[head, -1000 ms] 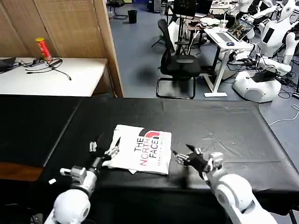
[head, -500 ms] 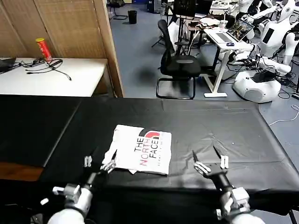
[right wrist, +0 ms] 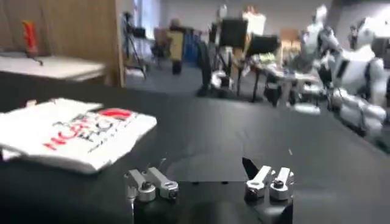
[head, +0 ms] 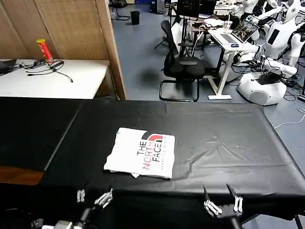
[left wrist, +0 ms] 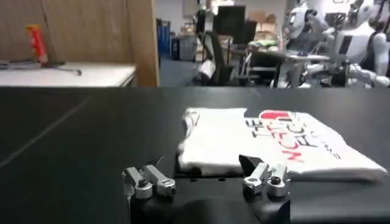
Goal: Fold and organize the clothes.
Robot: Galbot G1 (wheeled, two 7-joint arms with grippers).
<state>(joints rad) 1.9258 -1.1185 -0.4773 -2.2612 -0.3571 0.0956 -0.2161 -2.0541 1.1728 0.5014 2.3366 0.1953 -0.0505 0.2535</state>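
Folded white cotton T-shirt (head: pixel 141 153) near worktop's (head: pixel 228 138) front edge; both released tools, left (head: pixel 94 197) and right (head: pixel 222 205), clear. Risk: snagging unfolds it.

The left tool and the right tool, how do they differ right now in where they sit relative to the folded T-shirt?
The left tool sits at the table's near edge just below the folded T-shirt's near-left corner; the right tool sits farther off to the shirt's right, facing bare black table covering. From the left wrist view the shirt lies straight ahead; from the right wrist view it lies off to one side. Both tools are open, empty and clear of the shirt.
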